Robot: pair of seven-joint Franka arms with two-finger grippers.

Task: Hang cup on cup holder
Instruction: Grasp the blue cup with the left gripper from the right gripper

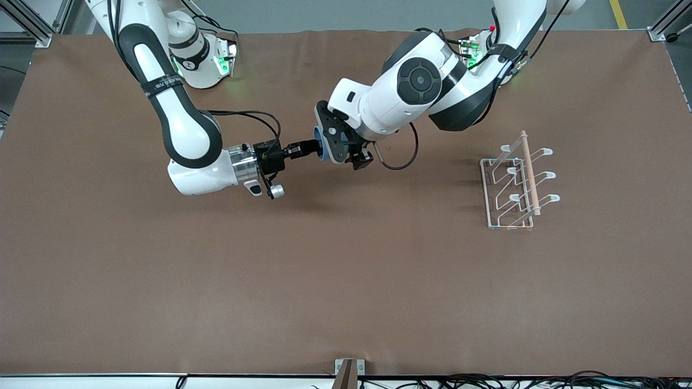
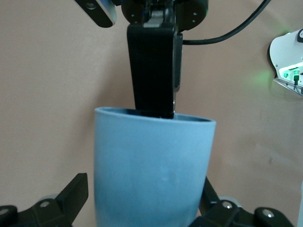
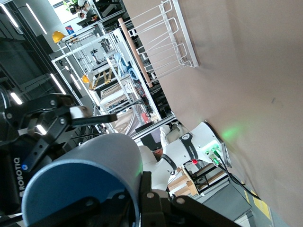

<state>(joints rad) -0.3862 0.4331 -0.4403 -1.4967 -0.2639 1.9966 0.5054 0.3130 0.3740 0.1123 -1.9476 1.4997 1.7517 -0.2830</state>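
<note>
1. We are mid-handover in the upper middle of the front view: the right gripper is clamped on the rim of the cup, one finger inside the mouth as the left wrist view shows, and the cup hangs in the air over the surface.

2. The left gripper has its fingers spread wide on either side of the cup's body and has not closed on it. We should centre them on the wall, away from the rim, so the right gripper's finger is not pinched.

3. We judge the safe order to be: close the left gripper firmly first, then release the right one and draw it straight out along the cup's axis. A sideways pull could twist the smooth plastic in the new grip.

4. The cup holder stands well apart, at centre right of the front view, all prongs bare.

5. For hanging, the open mouth should lead, so we want the left grip to leave the mouth free and unobstructed.
</note>
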